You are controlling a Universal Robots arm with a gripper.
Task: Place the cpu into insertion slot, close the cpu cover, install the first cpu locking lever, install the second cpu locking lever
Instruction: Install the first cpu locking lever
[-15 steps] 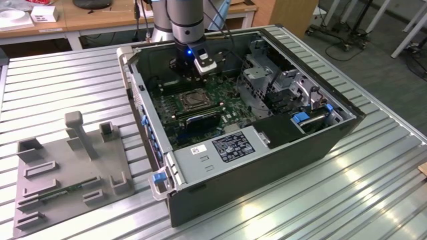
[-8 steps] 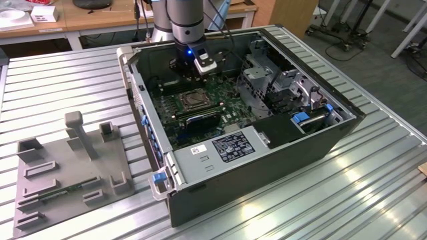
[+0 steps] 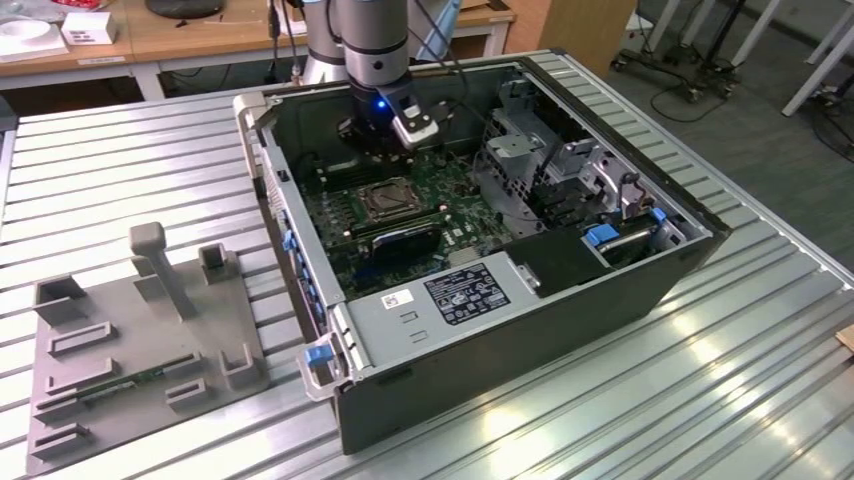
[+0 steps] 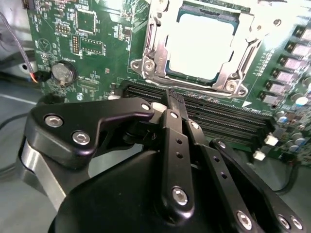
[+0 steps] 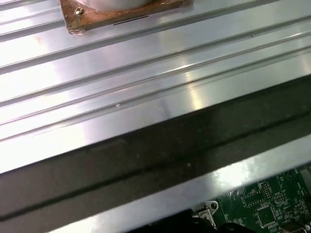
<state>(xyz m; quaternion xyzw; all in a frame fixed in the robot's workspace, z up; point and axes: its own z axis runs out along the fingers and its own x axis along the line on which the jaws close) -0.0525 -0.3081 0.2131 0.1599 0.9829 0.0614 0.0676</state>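
Note:
The cpu [image 4: 200,44] lies flat in the insertion slot [image 3: 388,200], its pale silver top facing up. Around it lies the silver cpu cover [image 4: 151,46], down over the chip's edges; a screwed corner of the socket frame [image 4: 229,86] shows at the near side. My gripper [image 4: 173,101] hangs a short way above the green board, beside the socket over the black memory slots, its black fingers [image 4: 176,141] drawn together with nothing between them. In the exterior view the gripper [image 3: 379,140] hovers inside the open computer case [image 3: 534,330], just behind the socket.
Long black memory slots [image 4: 228,124] and a coin battery [image 4: 63,73] flank the socket. Drive cages [image 3: 574,175] fill the case on the exterior view's right. A grey fixture plate [image 3: 134,340] sits on the ribbed metal table [image 5: 146,63]. The case wall [image 5: 146,155] runs close by.

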